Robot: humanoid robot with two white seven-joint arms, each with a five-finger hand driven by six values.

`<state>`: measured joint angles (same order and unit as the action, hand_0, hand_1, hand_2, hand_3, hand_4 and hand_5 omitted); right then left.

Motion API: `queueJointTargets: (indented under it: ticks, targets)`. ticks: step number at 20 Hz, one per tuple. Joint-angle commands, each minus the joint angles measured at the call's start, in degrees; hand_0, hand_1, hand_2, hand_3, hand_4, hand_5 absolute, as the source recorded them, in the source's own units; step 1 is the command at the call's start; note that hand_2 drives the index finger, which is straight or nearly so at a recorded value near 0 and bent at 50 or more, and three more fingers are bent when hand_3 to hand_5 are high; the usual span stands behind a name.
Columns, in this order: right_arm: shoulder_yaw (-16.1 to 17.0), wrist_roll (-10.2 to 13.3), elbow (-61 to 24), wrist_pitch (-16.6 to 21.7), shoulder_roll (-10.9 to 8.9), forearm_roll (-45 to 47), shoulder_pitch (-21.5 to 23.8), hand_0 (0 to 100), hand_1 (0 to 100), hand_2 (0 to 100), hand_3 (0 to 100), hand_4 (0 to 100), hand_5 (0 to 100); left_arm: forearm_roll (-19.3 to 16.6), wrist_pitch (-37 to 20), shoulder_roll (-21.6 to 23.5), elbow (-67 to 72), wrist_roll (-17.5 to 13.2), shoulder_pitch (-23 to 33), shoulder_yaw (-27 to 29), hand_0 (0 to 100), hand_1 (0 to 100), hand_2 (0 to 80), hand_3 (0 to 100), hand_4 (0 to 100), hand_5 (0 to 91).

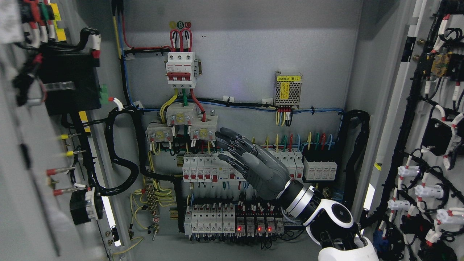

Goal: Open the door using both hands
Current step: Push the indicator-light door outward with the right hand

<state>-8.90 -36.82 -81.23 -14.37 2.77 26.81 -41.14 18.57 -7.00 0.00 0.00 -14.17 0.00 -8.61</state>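
Electrical cabinet (239, 54) with both doors swung wide: left door (21, 152) at the picture's left, right door (431, 145) at its right. The right hand (250, 163) hovers before the breakers (203, 167), fingers (232, 139) extended, slightly spread, holding nothing. The doors are probably stiff, heavy sheet metal laden with wiring; best gripped at free edges.

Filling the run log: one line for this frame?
doors: left door and right door open | right robot hand: fingers extended, empty, in front of breaker row | left robot hand: not in view
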Motion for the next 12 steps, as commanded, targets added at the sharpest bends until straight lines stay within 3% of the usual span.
queueJointTargets:
  ticks: [1,5,8,12]
  targets:
    - [-4.8,0.1,-4.5,-0.2,-0.75,0.3,4.0,0,50,4,0,0,0,0.0,0.0,0.4,-0.4,-0.2,1.6,0.0,12,56,0.0,0,0,0.0]
    - [-7.9,0.2,-8.1,-2.3,-1.63,0.3,7.6,0,50,4,0,0,0,0.1,0.0,0.5,-0.4,-0.2,1.6,0.0,12,56,0.0,0,0,0.0]
    - [-12.2,0.3,-10.9,-2.7,-4.35,0.3,9.8,0,50,4,0,0,0,0.1,0.0,0.5,-0.4,-0.2,1.6,0.0,12,56,0.0,0,0,0.0]
    - [-19.9,0.3,-13.2,-2.7,-4.00,0.3,11.1,0,50,4,0,0,0,0.1,0.0,0.5,-0.3,-0.2,1.6,0.0,12,56,0.0,0,0,0.0]
